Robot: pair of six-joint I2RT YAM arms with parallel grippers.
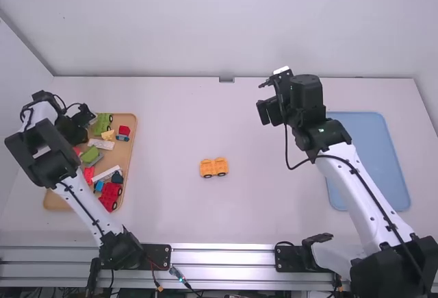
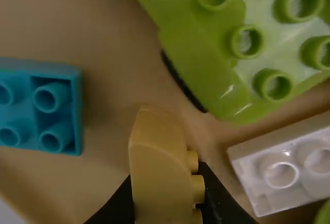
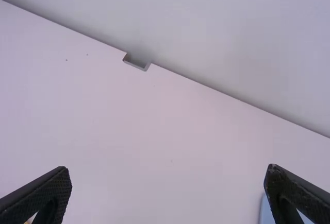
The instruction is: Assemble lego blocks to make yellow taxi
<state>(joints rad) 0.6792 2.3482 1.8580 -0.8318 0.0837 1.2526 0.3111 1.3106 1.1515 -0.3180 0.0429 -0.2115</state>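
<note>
The wooden tray point(image 1: 127, 168) crowds the left gripper point(image 1: 83, 123): a green toy car point(image 2: 203, 44), white brick point(image 2: 283, 167) and teal block point(image 2: 56, 105) surround its grasped yellow sloped block point(image 2: 157, 177), smooth-curved with side studs. The yellow wheeled base point(image 1: 213, 167), orange-tinted with black wheels, sits mid-table, between the tray and the blue mat point(image 1: 369, 161). The right gripper point(image 1: 264, 98) is spread, holding nothing.

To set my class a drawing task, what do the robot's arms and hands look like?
The left arm and right arm have white links, black joints and black cables. The left hand and right hand are black, two-fingered.
</note>
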